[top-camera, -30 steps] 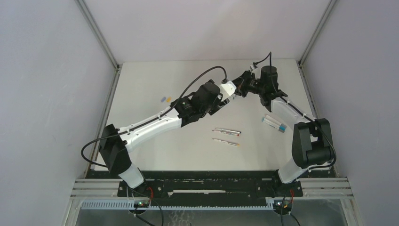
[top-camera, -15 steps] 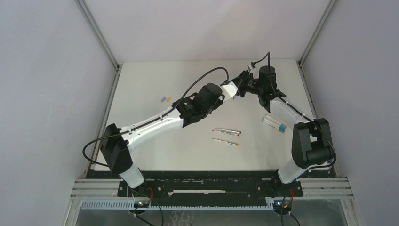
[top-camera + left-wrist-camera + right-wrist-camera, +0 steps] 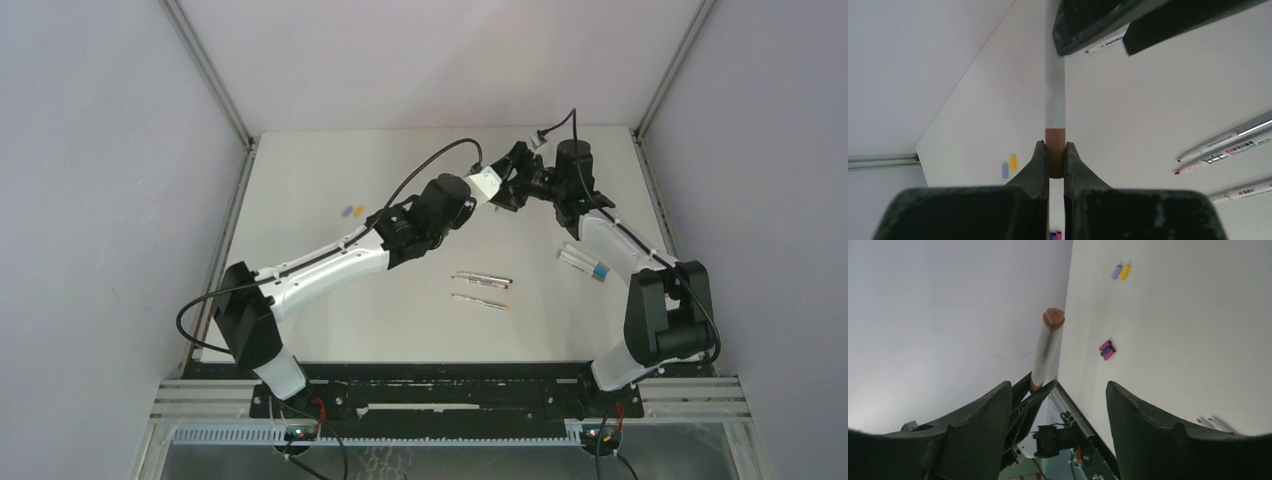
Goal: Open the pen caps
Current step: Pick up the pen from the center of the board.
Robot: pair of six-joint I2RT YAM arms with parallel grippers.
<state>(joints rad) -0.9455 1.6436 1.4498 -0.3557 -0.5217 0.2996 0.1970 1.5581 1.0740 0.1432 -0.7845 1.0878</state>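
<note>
A white pen (image 3: pixel 1055 90) hangs in the air over the far middle of the table. My left gripper (image 3: pixel 1055 160) (image 3: pixel 503 192) is shut on its brown cap (image 3: pixel 1055 150). The barrel runs away from it to my right gripper's fingers (image 3: pixel 1088 25). In the right wrist view the pen (image 3: pixel 1045 350) shows a brown far end and stands near the left finger. My right gripper (image 3: pixel 1058 385) (image 3: pixel 527 172) is open and does not clasp the pen. Loose caps lie on the table: a blue one (image 3: pixel 347 211) beside a yellow one (image 3: pixel 357 210), and a magenta and blue cluster (image 3: pixel 1106 350).
Two uncapped pens (image 3: pixel 482 279) (image 3: pixel 480 300) lie side by side near the table's middle. A few more pens (image 3: pixel 583 262) lie at the right, beside the right arm. The table's white walls stand close behind both grippers.
My left gripper has shut on the pen's brown cap. My right gripper, shut on the barrel before, has opened and let go. Both wrists shifted slightly.
</note>
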